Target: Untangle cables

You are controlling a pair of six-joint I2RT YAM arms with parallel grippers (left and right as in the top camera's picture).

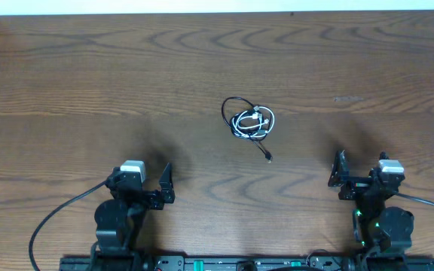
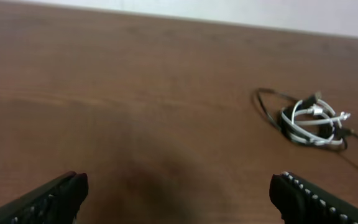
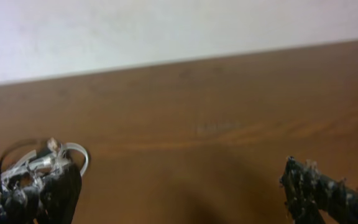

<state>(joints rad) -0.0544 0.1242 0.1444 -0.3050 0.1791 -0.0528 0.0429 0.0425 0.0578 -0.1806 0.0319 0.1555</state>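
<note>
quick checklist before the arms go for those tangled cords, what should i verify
1. Left gripper open and empty: ok.
2. Right gripper open and empty: ok.
3. Black cord and white cord separated: not ok, coiled together.
4. Nothing between grippers and cords: ok.
5. Loose black plug end lying outside the white cord: ok.
6. Where the cords cross each other: cannot tell.

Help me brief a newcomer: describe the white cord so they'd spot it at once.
On the brown wooden table, look near the middle for one small tangled bundle. The thin white cord is the tight pale coil at its core; the thin black cord loops wider around it and trails a tail.
</note>
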